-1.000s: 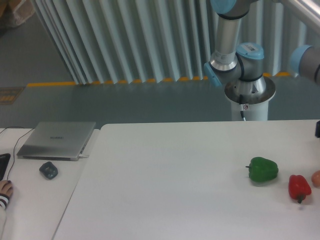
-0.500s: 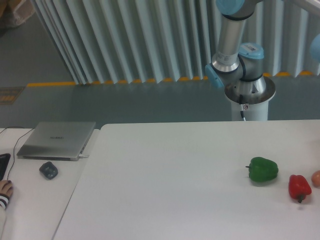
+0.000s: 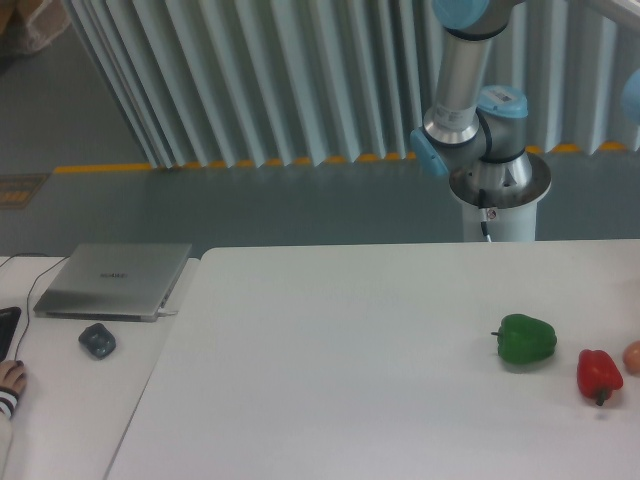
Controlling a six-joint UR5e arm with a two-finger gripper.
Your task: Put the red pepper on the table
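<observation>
The red pepper [image 3: 598, 374] is small and glossy with a short dark stem pointing toward the front. It rests on the white table [image 3: 340, 360] near the right edge of the view. Nothing touches it. The arm's base and lower joints [image 3: 478, 130] stand behind the table at the back right. The gripper is out of view past the right edge of the frame.
A green pepper [image 3: 526, 339] lies just left of the red one. A pale orange-pink fruit [image 3: 632, 356] shows at the right edge. On the adjoining desk at the left are a grey laptop [image 3: 113, 280], a mouse [image 3: 97, 340] and a person's hand [image 3: 9, 380].
The dark gripper part at the right edge one second ago has left the view. The arm's upper joint shifted right. The peppers have not moved.
</observation>
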